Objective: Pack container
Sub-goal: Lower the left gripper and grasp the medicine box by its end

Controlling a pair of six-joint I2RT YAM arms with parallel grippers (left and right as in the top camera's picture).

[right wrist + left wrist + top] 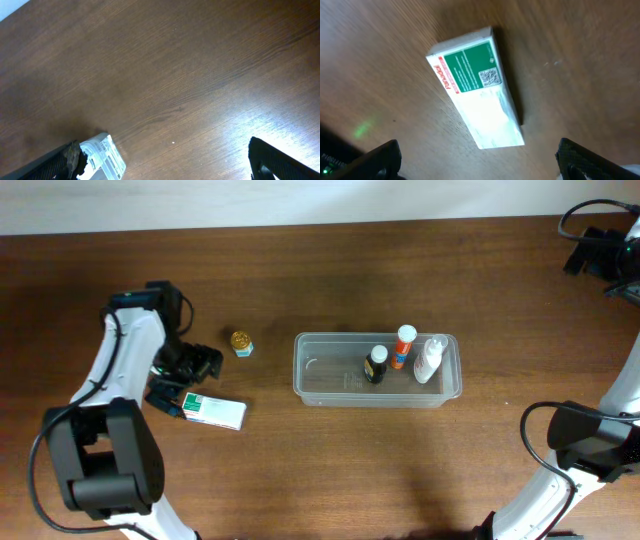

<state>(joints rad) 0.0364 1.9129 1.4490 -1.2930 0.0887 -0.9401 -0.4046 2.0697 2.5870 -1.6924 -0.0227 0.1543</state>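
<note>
The clear container (325,375) sits at mid-table. In it stand a dark bottle (375,366), a white-capped orange bottle (402,346) and a white bottle (429,360). A white and green box (213,411) lies flat on the table to its left. My left gripper (168,400) is open just left of the box. In the left wrist view the box (476,87) lies ahead of the open fingers (480,162), not between them. My right gripper (592,250) is at the far right back, open and empty (162,165).
A small gold-capped jar (241,342) stands between the left arm and the container. A corner of clear ribbed plastic (104,154) shows by the right gripper's left finger. Bare wooden table lies in front of the container.
</note>
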